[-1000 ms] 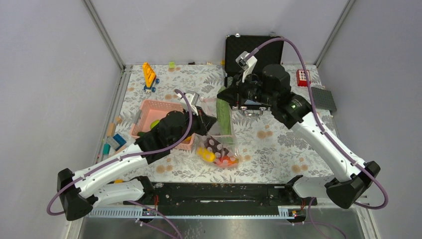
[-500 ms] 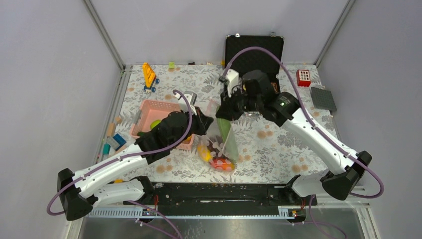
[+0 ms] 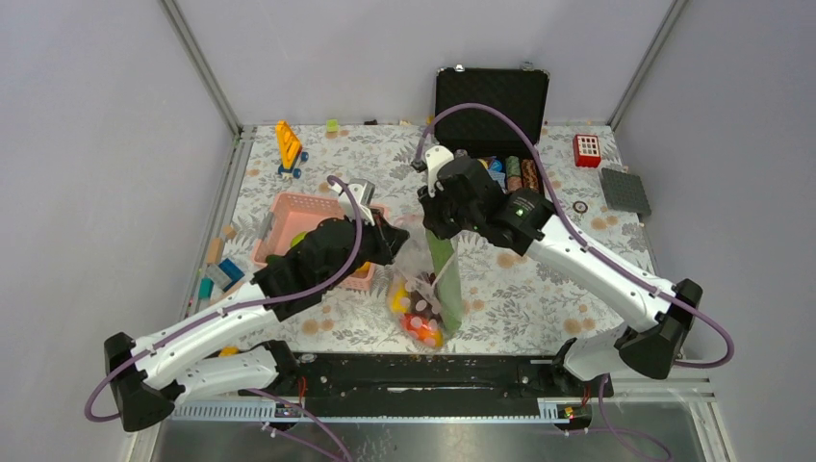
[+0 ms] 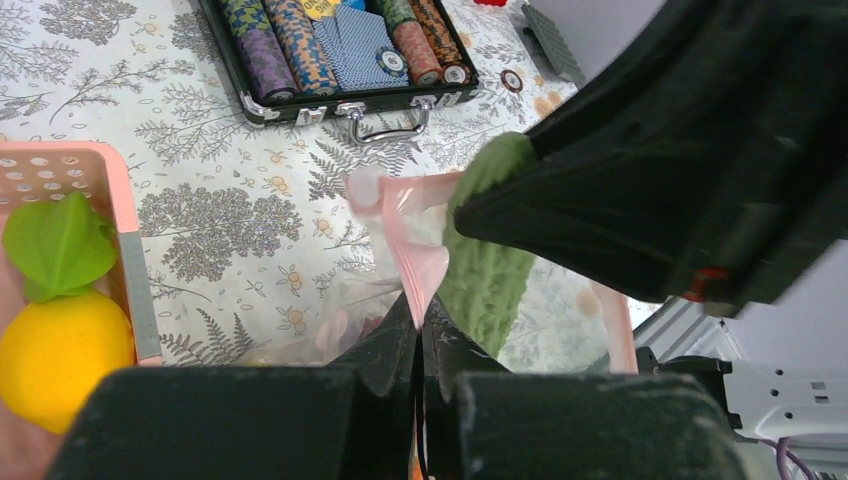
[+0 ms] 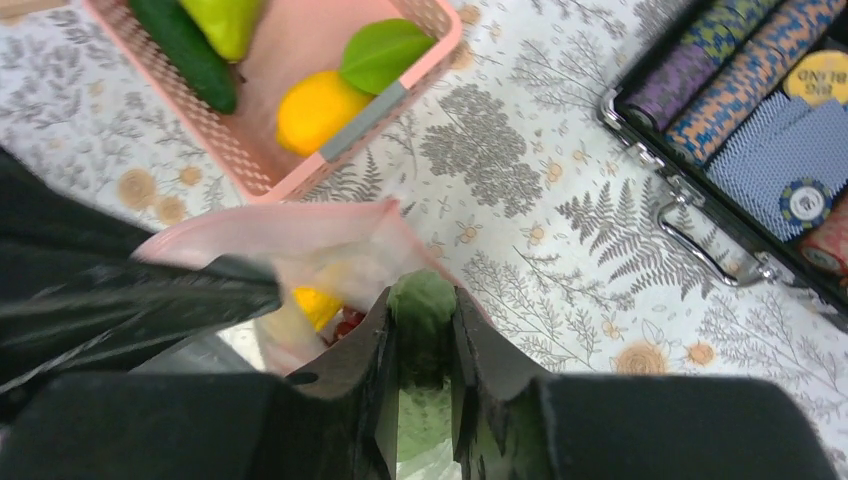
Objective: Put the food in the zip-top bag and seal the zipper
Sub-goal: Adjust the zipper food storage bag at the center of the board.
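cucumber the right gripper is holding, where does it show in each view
Top external: cucumber at centre, standing in the zip-top bag.
Left wrist: cucumber centre right, beside the bag's pink mouth.
Right wrist: cucumber bottom centre, in the right gripper.
Shared landmark: pink basket.

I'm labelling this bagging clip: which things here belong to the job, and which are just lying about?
Job: zip-top bag, pinched by the left gripper; light green cucumber in the right gripper; lemon, leaf and dark cucumber in the pink basket.
Lying about: poker chip case, yellow toy, red block, grey plate.
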{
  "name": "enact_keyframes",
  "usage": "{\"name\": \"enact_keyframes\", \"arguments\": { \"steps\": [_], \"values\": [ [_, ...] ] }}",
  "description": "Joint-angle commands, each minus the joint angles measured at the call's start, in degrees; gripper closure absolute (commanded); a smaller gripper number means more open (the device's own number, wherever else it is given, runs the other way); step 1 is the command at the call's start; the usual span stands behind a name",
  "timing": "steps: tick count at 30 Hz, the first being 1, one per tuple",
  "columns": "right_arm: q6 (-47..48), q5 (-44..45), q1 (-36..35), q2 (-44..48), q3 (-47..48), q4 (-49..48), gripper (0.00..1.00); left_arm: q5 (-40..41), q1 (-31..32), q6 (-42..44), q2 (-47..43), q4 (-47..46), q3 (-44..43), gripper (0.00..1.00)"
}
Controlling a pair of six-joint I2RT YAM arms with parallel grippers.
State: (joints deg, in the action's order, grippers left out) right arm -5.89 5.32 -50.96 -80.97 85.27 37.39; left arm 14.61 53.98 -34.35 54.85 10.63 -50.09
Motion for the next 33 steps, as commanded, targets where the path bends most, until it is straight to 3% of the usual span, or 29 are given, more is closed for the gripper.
{"name": "enact_keyframes", "arguments": {
  "steps": [1,6,13,15,18,19,20,30,33],
  "values": [
    [-3.89,8.76,-1.30,-3.13,-0.08,9.39,0.99,-0.21,-0.43,0.94,-2.10,-7.60,-1.92,1.00],
    [-4.44,7.40,-1.60,-4.41,1.10,9.33,0.84,-1.42,-0.40,1.01,0.04,-8.23,-2.41,1.00],
    [-3.15,-5.65,-1.58,4.45,-2.91,2.39,0.69,-0.20,-0.40,0.40,1.44,-6.91,-2.72,1.00],
    [-2.23,-10.67,-1.60,6.88,-4.18,1.83,0.57,0.20,-0.45,0.34,1.48,-7.07,-2.48,1.00],
    [-1.96,-14.64,-1.58,10.13,-5.73,1.39,0.27,-0.61,-0.38,0.95,1.52,-7.22,-2.80,1.00],
    [-2.03,-14.25,-1.60,11.14,-6.14,1.10,0.11,-1.05,-0.36,1.21,1.47,-7.36,-2.78,1.00],
    [-2.16,-12.81,-1.60,12.07,-6.59,0.70,0.03,-1.59,-0.42,1.60,1.29,-7.79,-2.70,1.00],
    [-10.09,16.26,-1.07,20.27,-9.94,-0.36,0.00,-8.25,-0.41,5.25,-1.28,-12.22,0.53,1.00],
    [-12.92,15.89,2.02,21.07,-11.15,0.09,0.00,-9.90,-0.41,5.95,-1.75,-13.08,1.22,1.00]
  ]
}}
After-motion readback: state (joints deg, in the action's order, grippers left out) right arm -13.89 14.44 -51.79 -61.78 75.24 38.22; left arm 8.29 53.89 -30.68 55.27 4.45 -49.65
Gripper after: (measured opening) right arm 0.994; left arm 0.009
